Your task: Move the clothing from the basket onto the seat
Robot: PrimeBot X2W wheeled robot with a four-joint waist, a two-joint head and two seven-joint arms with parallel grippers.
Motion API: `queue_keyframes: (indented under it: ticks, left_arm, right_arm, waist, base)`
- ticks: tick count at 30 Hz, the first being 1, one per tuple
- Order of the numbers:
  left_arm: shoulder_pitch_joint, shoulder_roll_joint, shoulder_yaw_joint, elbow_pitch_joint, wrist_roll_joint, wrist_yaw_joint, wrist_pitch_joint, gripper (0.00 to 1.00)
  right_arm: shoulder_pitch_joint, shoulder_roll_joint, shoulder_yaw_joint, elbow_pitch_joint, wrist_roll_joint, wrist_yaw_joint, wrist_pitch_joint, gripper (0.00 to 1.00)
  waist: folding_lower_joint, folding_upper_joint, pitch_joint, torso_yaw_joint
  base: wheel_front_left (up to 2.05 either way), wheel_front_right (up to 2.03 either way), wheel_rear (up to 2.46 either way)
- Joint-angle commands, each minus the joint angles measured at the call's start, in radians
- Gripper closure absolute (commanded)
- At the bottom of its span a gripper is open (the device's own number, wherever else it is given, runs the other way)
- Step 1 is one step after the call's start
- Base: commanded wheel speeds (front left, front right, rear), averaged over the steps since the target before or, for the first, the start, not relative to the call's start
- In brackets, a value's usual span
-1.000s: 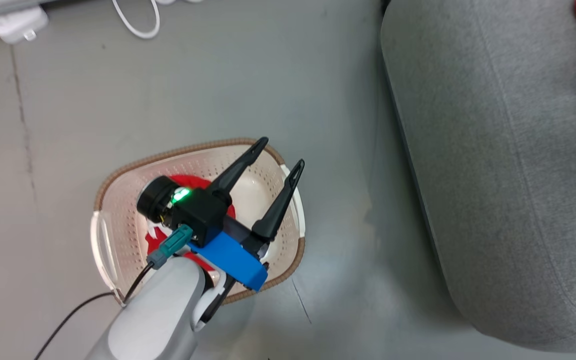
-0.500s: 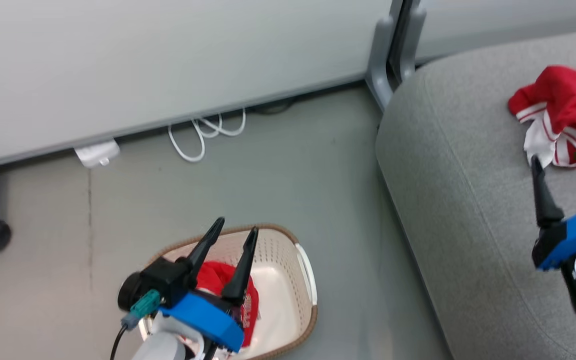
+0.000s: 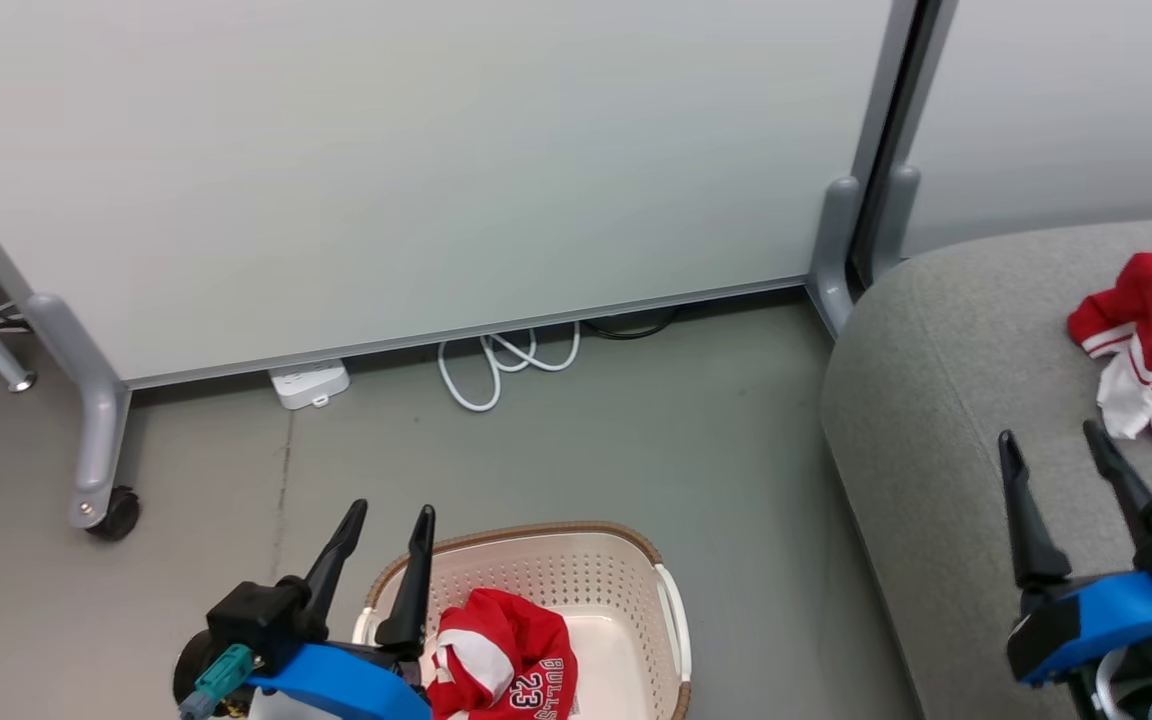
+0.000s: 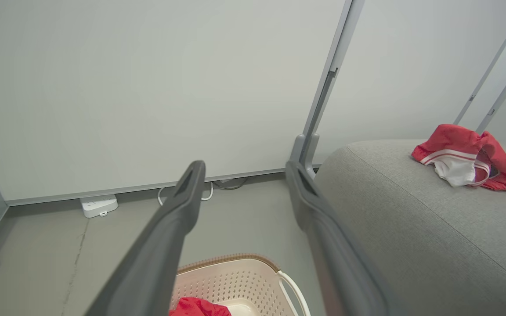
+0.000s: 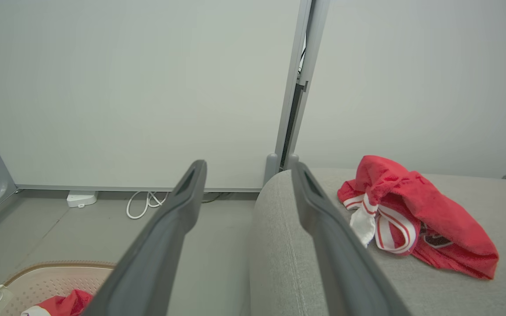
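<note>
A red "BULLS 23" jersey (image 3: 506,665) lies crumpled in the cream perforated basket (image 3: 636,585) on the floor; its top also peeks up in the left wrist view (image 4: 200,307). A second red garment with red-and-white striped edging (image 3: 1151,345) rests on the grey seat (image 3: 936,400), also seen from the wrists (image 4: 468,158) (image 5: 411,215). My left gripper (image 3: 391,515) hovers open and empty above the basket's left rim. My right gripper (image 3: 1051,440) is open and empty over the seat, just short of the striped garment.
White partition panels on grey wheeled feet (image 3: 86,440) stand behind. A white power strip (image 3: 308,383) and coiled white cable (image 3: 506,365) lie on the grey floor at the panel's base. Bare floor separates basket and seat.
The head camera has tilted up, bringing the wall panels and my right gripper into view. My left gripper has lifted out of the basket, empty, toward its left rim.
</note>
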Motion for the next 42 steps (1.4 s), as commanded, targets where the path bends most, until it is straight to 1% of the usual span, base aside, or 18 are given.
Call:
queue_keyframes:
  ticks: [1,7,13,22,33,38,42]
  left_arm:
    - [0.014,0.001,0.016,-0.005,0.008,0.004,-0.003,0.0]
    - [0.049,-0.001,0.088,-0.024,0.023,0.009,-0.003,0.0]
    - [0.08,-0.004,0.156,-0.047,0.037,0.012,-0.003,0.0]
    - [0.105,-0.014,0.193,-0.054,0.062,0.0,-0.003,0.0]
    - [0.104,-0.025,0.199,-0.048,0.075,-0.011,-0.003,0.0]
    - [0.081,-0.028,0.199,-0.053,0.079,-0.015,-0.003,0.0]
    - [0.049,-0.029,0.185,-0.05,0.085,-0.02,-0.003,0.0]
  right_arm:
    - [0.028,0.021,-0.001,-0.015,-0.016,-0.001,-0.009,0.0]
    - [0.093,0.093,0.02,-0.059,-0.051,-0.001,-0.012,0.0]
    - [0.117,0.129,0.028,-0.073,-0.073,-0.001,-0.028,0.0]
    - [0.115,0.138,0.039,-0.056,-0.096,-0.001,-0.027,0.0]
    - [0.114,0.143,0.043,-0.046,-0.108,-0.001,-0.023,0.0]
    - [0.085,0.144,0.051,-0.061,-0.105,-0.001,-0.024,0.0]
    - [0.048,0.135,0.056,-0.076,-0.109,-0.001,-0.027,0.0]
  waist:
    - [0.0002,0.0,-0.009,0.022]
    - [0.0002,0.0,-0.016,0.052]
    - [0.0002,0.0,-0.017,0.074]
    - [0.0002,0.0,-0.014,0.093]
    - [0.0002,0.0,-0.004,0.095]
    - [0.0002,0.0,0.037,0.087]
    - [0.0002,0.0,0.104,0.073]
  base:
    - [0.0,0.0,0.0]
    - [0.0,0.0,0.0]
    - [0.0,0.0,0.0]
    - [0.0,0.0,0.0]
    - [0.0,0.0,0.0]
    - [0.0,0.0,0.0]
    - [0.0,0.0,0.0]
